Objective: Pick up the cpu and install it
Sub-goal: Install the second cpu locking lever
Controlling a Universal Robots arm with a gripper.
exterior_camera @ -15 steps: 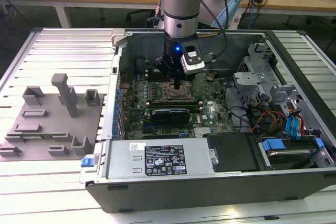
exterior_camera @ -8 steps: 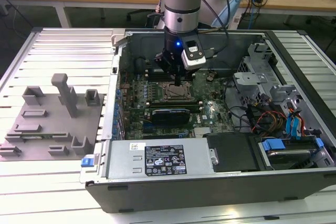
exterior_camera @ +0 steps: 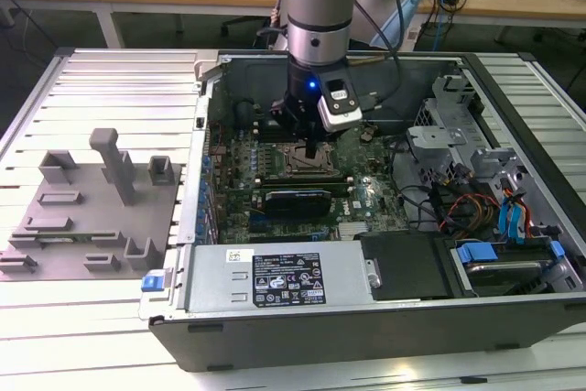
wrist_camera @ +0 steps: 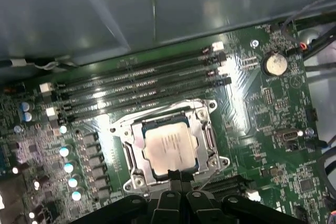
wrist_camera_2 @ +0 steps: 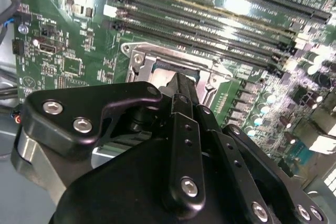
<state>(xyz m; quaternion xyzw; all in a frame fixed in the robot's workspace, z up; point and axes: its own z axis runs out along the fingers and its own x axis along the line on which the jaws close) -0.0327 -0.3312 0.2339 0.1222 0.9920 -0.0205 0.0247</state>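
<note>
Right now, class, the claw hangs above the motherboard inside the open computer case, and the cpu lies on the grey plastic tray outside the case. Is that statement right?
Not quite. The claw does hang above the motherboard inside the open case, but the cpu is not on the grey tray. The first wrist view shows it lying within the socket frame on the motherboard, just below the claw.

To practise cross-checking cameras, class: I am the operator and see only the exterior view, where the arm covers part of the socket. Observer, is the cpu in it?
Observer: Yes. In the first wrist view the cpu lies flat inside the socket frame, silvery top up.
Operator: Where is the gripper?
Observer: The gripper is at the cpu's edge; I cannot tell whether it touches.
Operator: Are the memory slots filled?
Observer: The memory slots beside the socket look empty in the first wrist view.
</note>
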